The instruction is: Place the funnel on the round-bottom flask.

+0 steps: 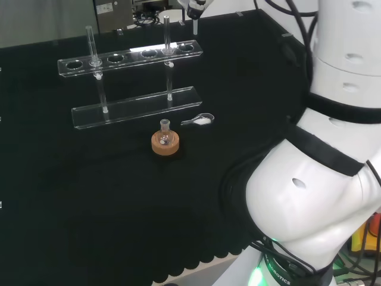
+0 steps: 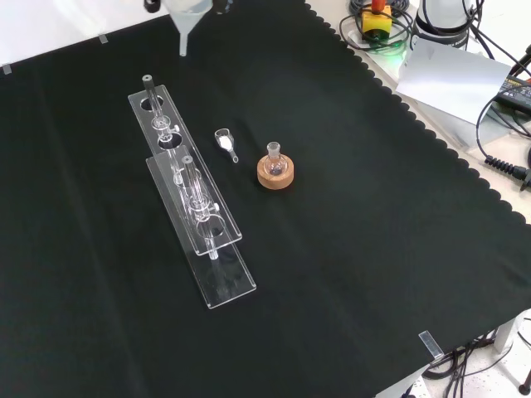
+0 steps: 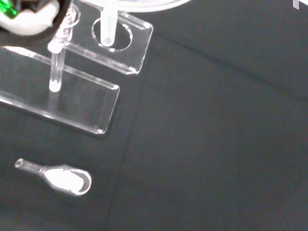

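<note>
My hand (image 1: 195, 7) is up at the far edge of the bench in the head view, and the funnel (image 2: 187, 18) hangs beneath it with its stem pointing down, above the cloth and clear of everything else. I can see so little of my hand that I cannot tell how my fingers sit around the funnel. In the front view the funnel shows at the top edge, above the far end of the rack (image 2: 189, 192). In the wrist view its stem (image 3: 108, 30) hangs in front of the end hole of the rack's upper shelf. There is one flask (image 1: 165, 136), small and round, standing upright in one cork ring (image 1: 165, 145) near the middle of the black cloth (image 1: 89, 202). The funnel is well apart from it. There is one small clear scoop (image 1: 200, 121) with something white in its bowl, lying on the cloth just beside the flask, on its right in the head view and on its left in the front view. The rack is one clear piece with two shelves, an upper one with a row of holes and a plain lower one. Two glass tubes (image 1: 91, 46) stand upright in it, one toward each end.
</note>
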Motion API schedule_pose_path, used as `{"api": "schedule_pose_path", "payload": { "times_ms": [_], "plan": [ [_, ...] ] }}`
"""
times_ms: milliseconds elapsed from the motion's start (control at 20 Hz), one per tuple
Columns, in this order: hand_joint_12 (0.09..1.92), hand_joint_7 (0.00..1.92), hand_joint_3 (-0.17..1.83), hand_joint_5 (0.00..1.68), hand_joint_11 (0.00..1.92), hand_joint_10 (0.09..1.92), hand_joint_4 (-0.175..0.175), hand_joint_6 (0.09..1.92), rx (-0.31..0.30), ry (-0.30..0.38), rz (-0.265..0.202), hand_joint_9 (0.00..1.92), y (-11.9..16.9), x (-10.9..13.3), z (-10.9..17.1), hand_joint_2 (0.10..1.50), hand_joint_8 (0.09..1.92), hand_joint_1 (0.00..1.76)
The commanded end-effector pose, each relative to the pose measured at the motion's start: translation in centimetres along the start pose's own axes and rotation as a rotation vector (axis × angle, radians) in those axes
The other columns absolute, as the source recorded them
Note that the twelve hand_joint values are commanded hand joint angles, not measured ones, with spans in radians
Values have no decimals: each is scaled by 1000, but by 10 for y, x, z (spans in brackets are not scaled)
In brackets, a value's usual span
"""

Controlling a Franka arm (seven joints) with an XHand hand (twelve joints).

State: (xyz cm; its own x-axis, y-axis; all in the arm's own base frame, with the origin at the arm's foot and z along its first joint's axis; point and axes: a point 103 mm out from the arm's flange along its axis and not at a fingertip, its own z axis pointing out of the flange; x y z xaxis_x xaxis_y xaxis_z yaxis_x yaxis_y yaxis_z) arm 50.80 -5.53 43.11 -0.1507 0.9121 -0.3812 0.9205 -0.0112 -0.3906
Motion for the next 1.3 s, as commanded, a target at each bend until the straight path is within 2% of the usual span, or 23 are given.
{"api": "schedule_pose_path", "payload": {
  "times_ms": [50,500,800,1300],
  "plan": [
    [1243,942,585,800,550,648,-7,944,-18,1,6,1249,-65,40,10,680,914,782],
    [1251,944,586,803,544,656,-6,944,24,-10,2,1246,-89,84,43,679,909,791],
    [1252,947,588,807,552,660,-10,943,33,-16,-49,1245,-80,116,55,679,908,798],
    [1250,951,591,812,556,665,-13,937,58,-22,-112,1243,-60,141,75,678,906,801]
  ]
}}
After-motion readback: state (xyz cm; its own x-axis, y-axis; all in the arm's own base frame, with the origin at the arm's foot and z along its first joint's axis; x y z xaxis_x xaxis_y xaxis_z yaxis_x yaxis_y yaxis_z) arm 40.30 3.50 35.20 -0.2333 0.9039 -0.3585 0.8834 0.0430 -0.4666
